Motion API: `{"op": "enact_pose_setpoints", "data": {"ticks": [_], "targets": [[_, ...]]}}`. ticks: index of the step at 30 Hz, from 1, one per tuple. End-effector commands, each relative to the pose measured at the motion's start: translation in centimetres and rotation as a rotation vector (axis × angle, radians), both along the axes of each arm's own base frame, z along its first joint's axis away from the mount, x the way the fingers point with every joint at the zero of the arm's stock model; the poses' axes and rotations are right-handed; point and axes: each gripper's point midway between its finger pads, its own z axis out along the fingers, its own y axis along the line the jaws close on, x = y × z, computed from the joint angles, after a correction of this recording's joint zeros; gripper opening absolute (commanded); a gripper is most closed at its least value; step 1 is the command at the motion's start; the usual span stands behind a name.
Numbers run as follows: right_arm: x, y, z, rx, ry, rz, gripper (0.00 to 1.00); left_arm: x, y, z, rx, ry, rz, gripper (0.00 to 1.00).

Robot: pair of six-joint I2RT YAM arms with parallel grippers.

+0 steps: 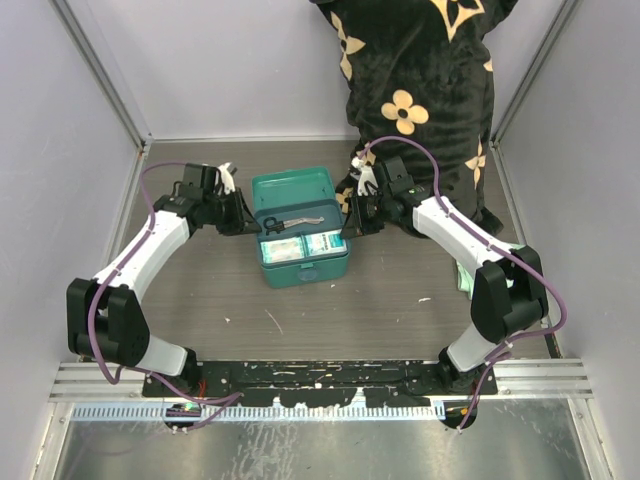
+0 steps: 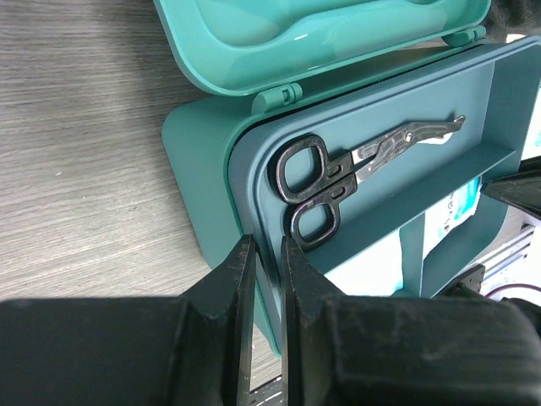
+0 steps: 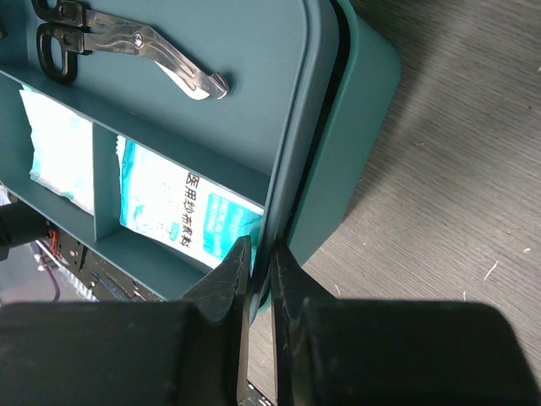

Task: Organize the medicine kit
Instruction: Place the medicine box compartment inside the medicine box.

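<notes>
Inside the medicine kit (image 2: 199, 161), the left gripper (image 2: 267, 247) is pinching the tray (image 2: 406, 190) by its left rim, the right gripper (image 3: 260, 248) by its right, jaws nearly closed.

The medicine kit (image 2: 199, 169) is smooth teal plastic, and its lid (image 2: 279, 38) has a soft gloss. The darker tray (image 2: 439, 156) is matt plastic. The scissors (image 2: 369, 158) have shiny metal blades and glossy black plastic handles. The packets (image 3: 182, 211) look like slick printed wrap. The table (image 2: 76, 127) is matt grey wood grain.
</notes>
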Motion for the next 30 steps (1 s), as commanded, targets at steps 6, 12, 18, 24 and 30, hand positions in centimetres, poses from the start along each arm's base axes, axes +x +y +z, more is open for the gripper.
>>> {"op": "enact_pose_setpoints", "data": {"ticks": [6, 12, 18, 24, 30], "targets": [[-1.5, 3.6, 3.7, 0.152, -0.073, 0.156, 0.08, 1.1, -1.6, 1.3, -0.066, -0.1, -0.073, 0.0], [-1.4, 3.6, 3.5, 0.152, -0.065, 0.158, 0.1, 0.7, -1.4, 0.7, -0.056, -0.095, -0.069, 0.0], [-1.3, 3.5, 2.9, 0.136, -0.06, 0.159, 0.14, 0.8, -1.2, 0.8, -0.048, -0.103, -0.066, 0.04], [-1.0, 3.4, 2.6, 0.115, -0.062, 0.166, 0.17, 0.8, -1.3, 0.9, -0.045, -0.101, -0.066, 0.06], [-0.7, 3.3, 2.5, 0.099, -0.066, 0.163, 0.22, 0.9, -1.3, 1.2, -0.046, -0.106, -0.066, 0.07]]}}
